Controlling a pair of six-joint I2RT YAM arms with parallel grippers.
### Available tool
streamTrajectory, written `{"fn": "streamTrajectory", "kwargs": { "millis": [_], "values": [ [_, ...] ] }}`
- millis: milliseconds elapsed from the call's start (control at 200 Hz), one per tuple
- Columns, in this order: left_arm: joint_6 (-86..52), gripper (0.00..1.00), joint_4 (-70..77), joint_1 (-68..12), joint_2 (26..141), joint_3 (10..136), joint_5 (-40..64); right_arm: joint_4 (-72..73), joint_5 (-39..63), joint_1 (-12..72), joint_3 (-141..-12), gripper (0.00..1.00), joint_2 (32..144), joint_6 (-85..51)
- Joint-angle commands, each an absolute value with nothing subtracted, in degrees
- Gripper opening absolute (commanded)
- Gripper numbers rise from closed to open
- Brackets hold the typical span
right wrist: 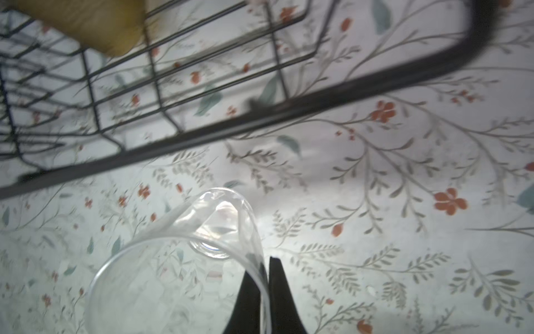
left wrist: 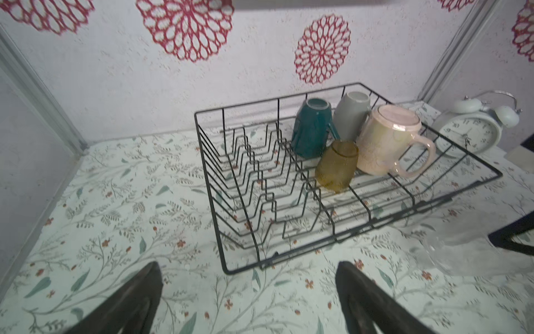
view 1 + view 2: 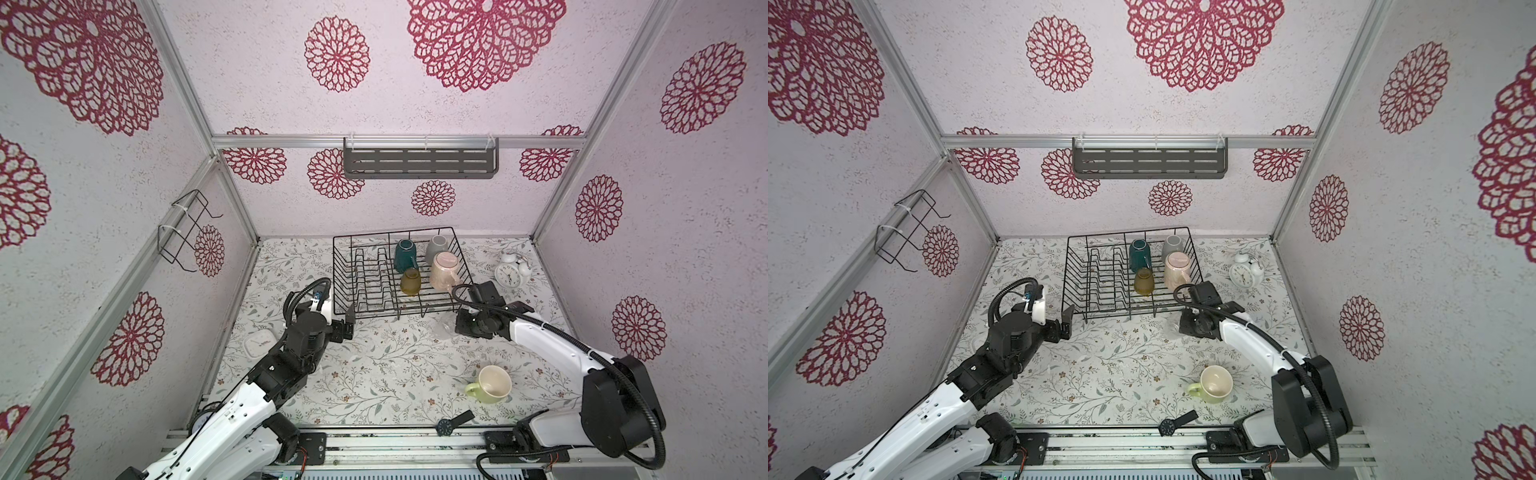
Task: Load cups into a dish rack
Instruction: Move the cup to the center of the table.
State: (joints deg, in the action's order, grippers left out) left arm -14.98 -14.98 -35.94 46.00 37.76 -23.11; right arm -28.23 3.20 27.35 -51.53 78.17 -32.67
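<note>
Pinching the clear glass (image 1: 179, 260) by its wall at the mouth with the right gripper (image 1: 261, 269): one of the fingers (image 1: 278, 297) outside, its mate inside, drawn nearly together with only the thin glass wall between. Reaching away from that pinch leftward along the front rail of the dish rack (image 1: 318, 95), base farthest out and mouth nearest the wrist, so lying over rather than upright, long axis roughly in line with the rail. Cannot tell whether resting on the bench (image 3: 374, 374) or just clear of it. In both top views, just in front of the rack's right front corner, outside the wires. Probably next: lift over the rail, turn mouth-down, set onto the open floor wires near the amber tumbler (image 3: 410, 281) and pink mug (image 3: 444, 270), themselves inverted beside the dark teal mug (image 3: 405, 255) and grey mug (image 3: 436, 247). Worth watching: a one-sided rim pinch, likely to let the glass swing or slip while turning. Nothing in the left gripper (image 3: 348, 322), spread wide by the rack's left front corner, farther from the glass. Left to load: the light green mug (image 3: 492, 384), on the bench well apart from the rack, nearer the right arm.
</note>
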Motion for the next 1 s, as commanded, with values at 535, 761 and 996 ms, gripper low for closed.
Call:
{"fn": "streamTrajectory", "kwargs": {
  "millis": [535, 761, 996],
  "values": [
    [-37.1, 1.0, -27.7, -36.5, 49.1, 37.9, -0.3, -34.4, 4.2, 51.8, -61.5, 0.07, 88.8, -34.6],
    [-38.4, 0.97, -24.7, -37.5, 50.0, 36.5, 3.1, -31.5, 8.5, 51.8, -61.4, 0.36, 87.9, -32.7],
    [-34.9, 0.96, -21.9, -42.9, 54.6, 38.2, 4.6, -36.3, 7.3, 48.5, -62.7, 0.49, 82.2, -31.7]
  ]
}}
